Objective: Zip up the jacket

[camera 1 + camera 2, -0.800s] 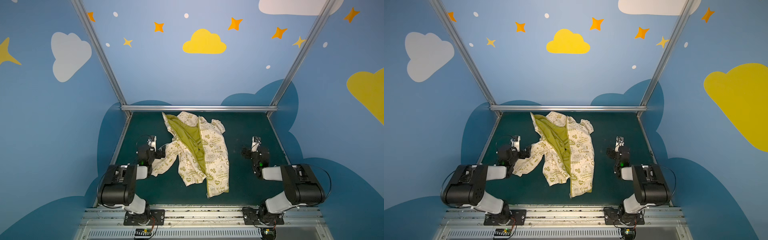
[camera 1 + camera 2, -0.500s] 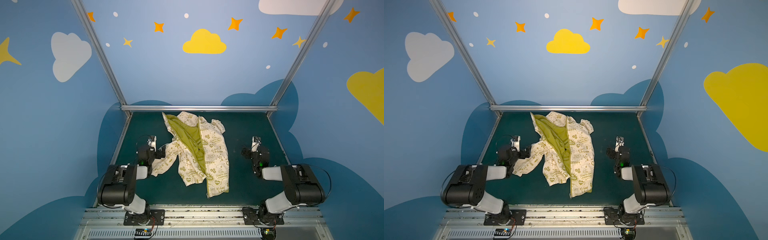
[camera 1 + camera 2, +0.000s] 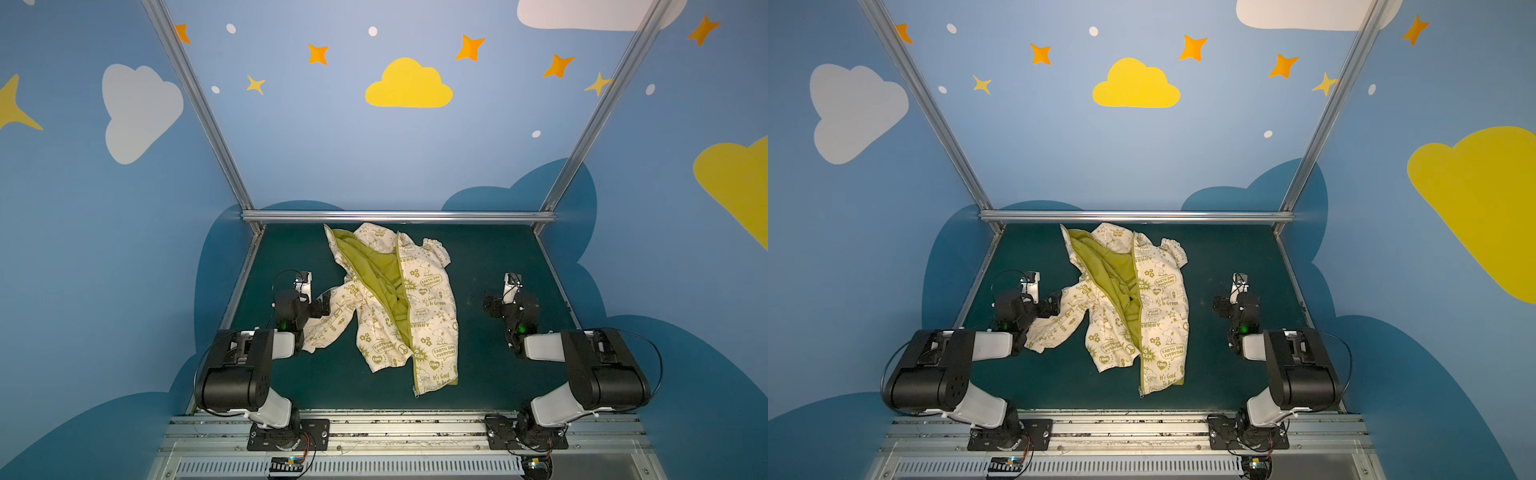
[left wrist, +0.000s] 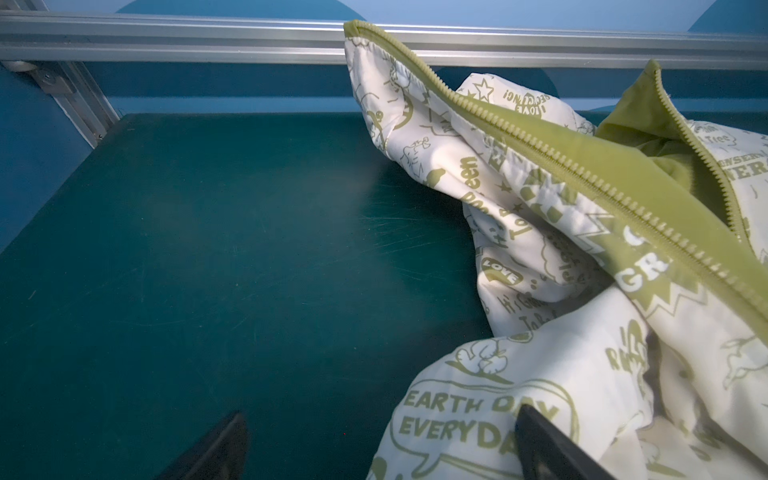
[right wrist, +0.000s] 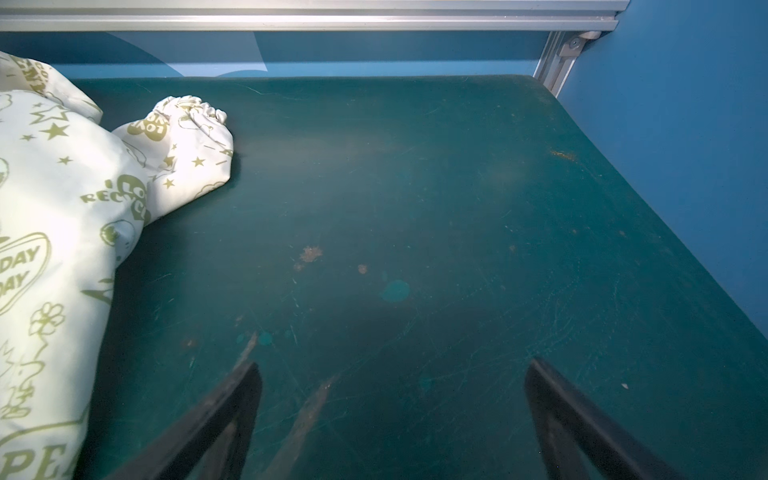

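Jacket sleeve (image 4: 469,407) partly between left fingers (image 4: 544,444)

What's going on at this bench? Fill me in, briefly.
Zipping hasn't started: the small cream jacket with olive-green cartoon print lies open on the dark green tabletop, olive lining showing, zipper gaping. The robot's left gripper is open at one sleeve, clamping nothing. Its right gripper is open over bare table, apart from the jacket.
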Controlling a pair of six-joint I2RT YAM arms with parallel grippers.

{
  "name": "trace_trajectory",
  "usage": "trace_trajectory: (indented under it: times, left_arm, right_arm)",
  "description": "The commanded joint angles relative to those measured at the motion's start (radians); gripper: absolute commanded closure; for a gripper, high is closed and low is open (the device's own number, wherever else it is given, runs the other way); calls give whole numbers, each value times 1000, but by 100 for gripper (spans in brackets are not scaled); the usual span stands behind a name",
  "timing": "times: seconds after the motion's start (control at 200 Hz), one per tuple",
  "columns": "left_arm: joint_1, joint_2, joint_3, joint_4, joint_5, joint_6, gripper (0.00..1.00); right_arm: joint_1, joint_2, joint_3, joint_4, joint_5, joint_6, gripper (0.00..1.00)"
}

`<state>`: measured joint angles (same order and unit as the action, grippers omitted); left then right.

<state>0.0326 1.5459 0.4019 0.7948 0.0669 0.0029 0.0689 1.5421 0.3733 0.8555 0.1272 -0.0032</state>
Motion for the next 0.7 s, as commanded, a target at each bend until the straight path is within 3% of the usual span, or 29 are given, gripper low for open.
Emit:
trace_trajectory:
  times: [0.0, 0.105, 0.195, 0.34, 0.466, 0.696]
  left_arm:
    - [-11, -63, 35, -55, -8, 20, 1]
    - [-53, -216, 175, -444, -133, -23, 1]
    - [-77, -308, 297, -763, -173, -133, 0]
    - [-184, -416, 363, -1057, -178, -286, 1]
    - [-343, -465, 358, -1167, -161, -408, 2]
    - [-639, -494, 243, -1086, -92, -731, 14]
  right_arm:
    - [2, -37, 15, 3, -21, -2, 1]
    - [38, -170, 98, -288, 49, 6, 1]
    - [52, -244, 203, -581, 114, 124, 1]
    - [121, -302, 369, -992, 75, 288, 1]
    - [228, -344, 448, -1228, -37, 441, 1]
    - [376, -418, 368, -1284, -219, 656, 1]
